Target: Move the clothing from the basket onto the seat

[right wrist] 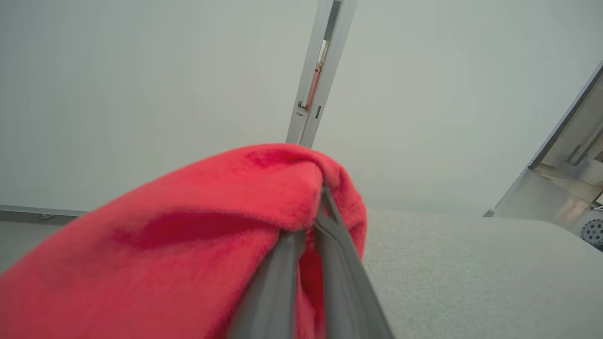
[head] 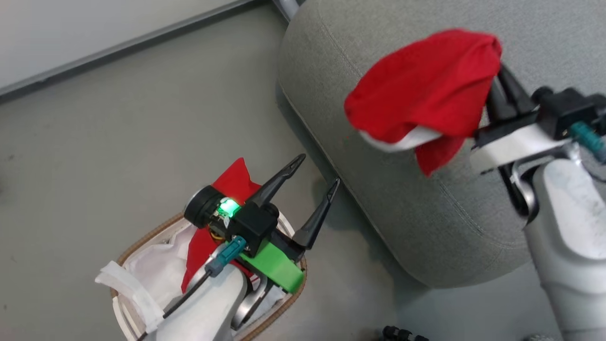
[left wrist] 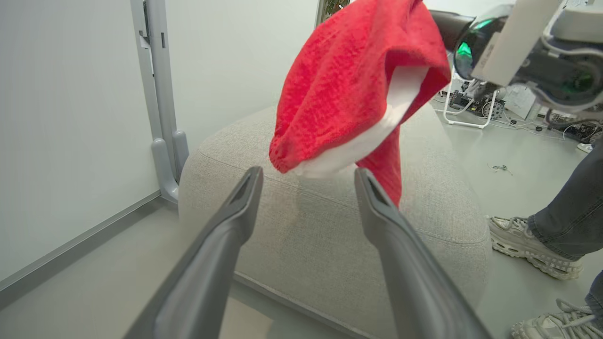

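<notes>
My right gripper [head: 498, 78] is shut on the red clothing [head: 426, 90], which hangs bunched with its white trim showing above the grey seat [head: 402, 203]. In the right wrist view the gripper [right wrist: 320, 202] pinches the clothing [right wrist: 188, 235], seat [right wrist: 471, 273] beyond. My left gripper [head: 318, 170] stands open and empty over the basket [head: 142, 241], fingers pointing toward the seat's edge. More red fabric [head: 232, 182] lies in the basket on a white liner [head: 156, 270], partly hidden by my left arm. The left wrist view looks between the open gripper [left wrist: 306, 181] at the clothing [left wrist: 339, 84] and seat [left wrist: 330, 245].
A person's shoes and trouser leg [left wrist: 532, 245] stand on the floor beside the seat's far side. A grey metal post [left wrist: 160, 117] rises by the white wall behind the seat. A small black object [head: 402, 334] lies on the floor near my base.
</notes>
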Controlling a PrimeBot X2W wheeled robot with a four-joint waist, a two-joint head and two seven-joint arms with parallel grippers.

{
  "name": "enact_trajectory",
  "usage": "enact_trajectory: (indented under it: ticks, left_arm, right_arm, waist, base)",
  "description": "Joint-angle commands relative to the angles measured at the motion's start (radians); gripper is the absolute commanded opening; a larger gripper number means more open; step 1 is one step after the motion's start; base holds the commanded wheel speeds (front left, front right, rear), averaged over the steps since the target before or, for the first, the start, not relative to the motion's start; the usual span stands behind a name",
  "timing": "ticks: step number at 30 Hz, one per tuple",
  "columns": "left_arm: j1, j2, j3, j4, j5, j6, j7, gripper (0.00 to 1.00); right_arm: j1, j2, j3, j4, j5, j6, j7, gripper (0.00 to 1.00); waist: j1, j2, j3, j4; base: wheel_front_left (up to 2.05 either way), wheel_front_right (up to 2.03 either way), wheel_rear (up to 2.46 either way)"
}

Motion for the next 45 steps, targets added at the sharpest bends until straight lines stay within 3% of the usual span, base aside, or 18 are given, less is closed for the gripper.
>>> enact_trajectory:
  ticks: [1,9,15,20,24,25,26,27,33,36,45]
  left_arm:
    - [-0.042,0.023,0.003,-0.007,0.012,-0.002,0.001,1.00]
    - [-0.139,0.075,0.014,-0.033,0.030,-0.002,0.001,1.00]
    - [-0.165,0.083,0.031,-0.049,0.040,-0.002,0.001,1.00]
    - [-0.164,0.072,0.029,-0.054,0.046,-0.002,0.001,1.00]
    - [-0.150,0.076,0.042,-0.054,0.049,-0.002,0.001,1.00]
    - [-0.145,0.078,0.050,-0.055,0.049,-0.002,0.001,1.00]
    - [-0.141,0.079,0.055,-0.055,0.049,-0.002,0.001,1.00]
    - [-0.136,0.082,0.062,-0.053,0.050,-0.002,0.001,1.00]
    - [-0.109,0.078,0.091,-0.040,0.055,-0.002,0.001,1.00]
    - [-0.090,0.062,0.102,-0.029,0.050,-0.002,0.001,1.00]
    - [0.017,0.007,0.242,-0.017,0.070,-0.002,0.001,1.00]
  right_arm:
    - [-0.060,-0.013,-0.028,0.014,-0.002,-0.001,0.000,0.00]
    - [-0.362,-0.157,-0.161,0.184,-0.095,-0.001,0.000,0.00]
    - [-0.495,-0.231,-0.334,0.355,-0.175,-0.001,0.000,0.00]
    - [-0.540,-0.243,-0.518,0.463,-0.254,-0.001,0.000,0.00]
    - [-0.510,-0.213,-0.587,0.483,-0.302,-0.001,0.000,0.00]
    - [-0.485,-0.204,-0.601,0.483,-0.307,-0.001,0.000,0.13]
    - [-0.468,-0.194,-0.614,0.482,-0.308,-0.001,0.000,0.13]
    - [-0.452,-0.178,-0.625,0.476,-0.308,-0.001,0.000,1.00]
    - [-0.274,-0.096,-0.644,0.402,-0.272,-0.001,0.000,1.00]
    - [-0.170,-0.092,-0.630,0.334,-0.217,-0.001,0.000,1.00]
    - [0.104,-0.041,-0.488,0.102,-0.056,-0.001,0.000,1.00]
  waist:
    - [0.0000,0.0040,0.200,0.060]
    - [0.0000,0.0040,0.364,0.137]
    - [0.0000,0.0040,0.431,0.193]
    - [0.0000,0.0040,0.462,0.229]
    - [0.0000,0.0040,0.473,0.242]
    - [0.0000,0.0040,0.474,0.243]
    - [0.0000,0.0040,0.474,0.243]
    - [0.0000,0.0040,0.471,0.242]
    - [0.0000,0.0040,0.392,0.242]
    - [0.0000,0.0040,0.337,0.252]
    - [0.0000,0.0040,0.159,0.301]
  base:
    - [0.00,0.00,0.00]
    - [0.00,0.00,0.00]
    - [0.00,0.00,0.00]
    - [0.00,0.00,0.00]
    - [0.00,0.00,0.00]
    - [0.00,0.00,0.00]
    - [0.00,0.00,0.00]
    - [0.00,0.00,0.00]
    - [0.00,0.00,0.00]
    - [0.00,0.00,0.00]
    - [0.00,0.00,0.00]
